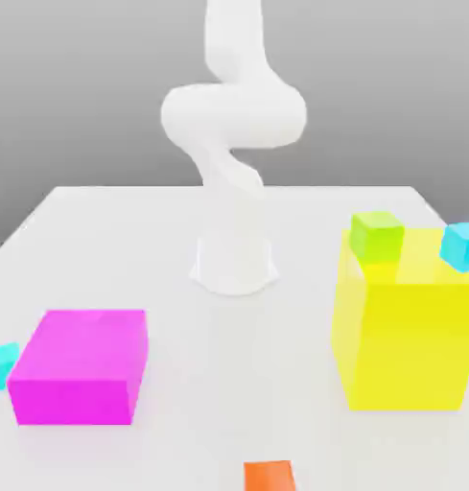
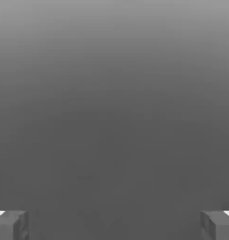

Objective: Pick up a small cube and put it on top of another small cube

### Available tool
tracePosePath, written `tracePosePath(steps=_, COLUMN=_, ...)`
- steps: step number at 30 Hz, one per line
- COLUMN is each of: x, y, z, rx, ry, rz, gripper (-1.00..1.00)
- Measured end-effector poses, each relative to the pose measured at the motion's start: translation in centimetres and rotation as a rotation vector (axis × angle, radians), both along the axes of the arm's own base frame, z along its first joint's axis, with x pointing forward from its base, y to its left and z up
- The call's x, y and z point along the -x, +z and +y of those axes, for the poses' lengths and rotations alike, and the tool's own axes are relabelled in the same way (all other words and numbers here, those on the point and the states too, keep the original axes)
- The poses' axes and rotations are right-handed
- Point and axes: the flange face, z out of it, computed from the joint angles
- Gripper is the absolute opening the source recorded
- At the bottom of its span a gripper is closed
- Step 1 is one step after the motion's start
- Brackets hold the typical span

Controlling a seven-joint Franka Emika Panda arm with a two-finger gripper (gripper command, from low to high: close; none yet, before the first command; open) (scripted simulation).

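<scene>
The tool (image 2: 114, 227) is spread wide and pinches nothing, its two fingertips (image 2: 11, 225) far apart over bare grey. In the exterior view the small orange cube (image 1: 269, 476) sits on the tabletop (image 1: 132, 230) at the near edge, well apart from the arm (image 1: 233, 144), which I judge must reach toward it first.

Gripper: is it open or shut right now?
Open. In the hand view the gripper has its two fingertips at opposite edges, wide apart, nothing between them.

Magenta block (image 1: 80, 369), yellow block (image 1: 406, 336) — green cube (image 1: 376, 237) atop the latter.
</scene>
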Motion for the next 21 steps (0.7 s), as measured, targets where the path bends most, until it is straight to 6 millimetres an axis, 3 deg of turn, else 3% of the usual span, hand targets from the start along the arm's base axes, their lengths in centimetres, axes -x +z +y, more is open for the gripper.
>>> tracePosePath(steps=5, x=-6.0, y=-7.1, z=0.6, rx=0.01, ry=0.011, rz=0.133, gripper=0.0)
tracePosePath(steps=11, x=-11.3, y=-16.7, z=1.4, rx=0.02, ry=0.025, rz=0.287, gripper=0.0)
tracePosePath(steps=16, x=-14.0, y=-25.4, z=2.1, rx=0.025, ry=0.039, rz=0.416, gripper=0.0)
tracePosePath(steps=21, x=-15.2, y=-34.5, z=2.8, rx=0.029, ry=0.057, rz=0.544, gripper=0.0)
